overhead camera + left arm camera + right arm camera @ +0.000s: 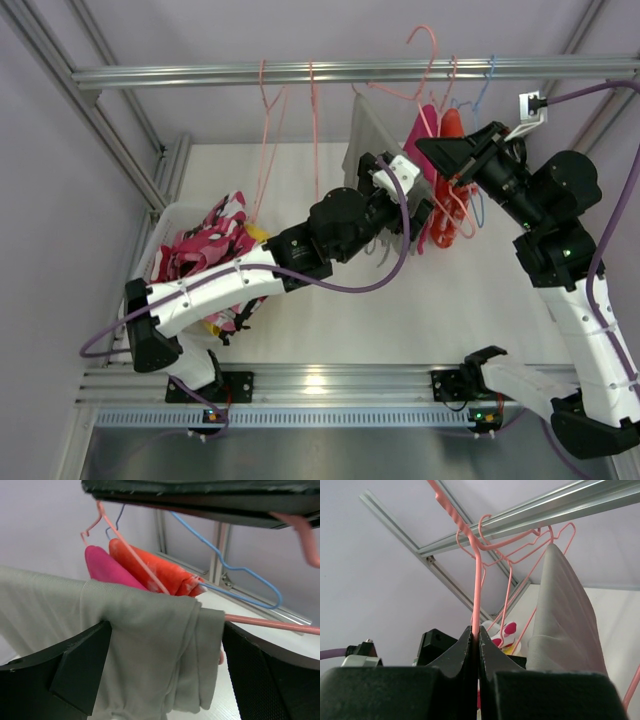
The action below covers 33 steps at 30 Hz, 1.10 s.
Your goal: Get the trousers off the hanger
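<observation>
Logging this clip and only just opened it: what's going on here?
The right gripper has its fingers shut on the wire of a pink hanger. The left gripper is open, one finger on each side of the grey trousers draped over a hanger bar. The magenta trousers and orange trousers hang just behind. A patterned garment lies in the white basket.

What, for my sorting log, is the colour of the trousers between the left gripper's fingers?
Plain grey trousers, clearest in the left wrist view.
</observation>
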Tool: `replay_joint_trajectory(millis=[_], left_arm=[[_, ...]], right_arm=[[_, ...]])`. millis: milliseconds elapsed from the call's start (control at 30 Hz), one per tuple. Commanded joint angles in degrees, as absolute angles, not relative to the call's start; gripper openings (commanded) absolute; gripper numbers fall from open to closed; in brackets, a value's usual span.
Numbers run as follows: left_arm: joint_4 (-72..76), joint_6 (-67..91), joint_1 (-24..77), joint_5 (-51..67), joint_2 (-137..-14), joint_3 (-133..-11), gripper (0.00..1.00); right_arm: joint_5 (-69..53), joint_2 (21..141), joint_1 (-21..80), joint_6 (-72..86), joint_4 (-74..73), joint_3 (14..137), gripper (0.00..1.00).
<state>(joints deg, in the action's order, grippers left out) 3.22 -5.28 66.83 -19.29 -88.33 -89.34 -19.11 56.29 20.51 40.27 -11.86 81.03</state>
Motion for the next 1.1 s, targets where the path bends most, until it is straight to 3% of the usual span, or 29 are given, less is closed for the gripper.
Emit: replay_joint_trajectory(millis=[0,300,800,900,1067], left_arm=[[8.1,-6.4,66.4,-23.1,-87.5,-90.6,0.94],[10.5,-7.6,66.3,-17.0,-81.8,-83.7,0.93],[9.6,-8.9,63.0,-17.4,-84.7,-86.7,0.94],[9.8,-8.8,62.9,-17.2,-85.2,-86.9,0.89],[11.3,-9.0,62.8,-14.4,-85.9,-87.1,0.64]], right_arm=[[-18.5,53.9,21.3,39.6,-3.8,82.4,0.0],[-19.2,53.8,21.3,39.5,-3.5,81.6,0.0],[-21.4,54.4,21.3,41.6,-1.8,81.8,0.0],[-21.9,54.4,21.3,42.4,-0.7,81.5,0.0],[-23.2,54.7,21.3,44.5,1.7,80.7,0.0]])
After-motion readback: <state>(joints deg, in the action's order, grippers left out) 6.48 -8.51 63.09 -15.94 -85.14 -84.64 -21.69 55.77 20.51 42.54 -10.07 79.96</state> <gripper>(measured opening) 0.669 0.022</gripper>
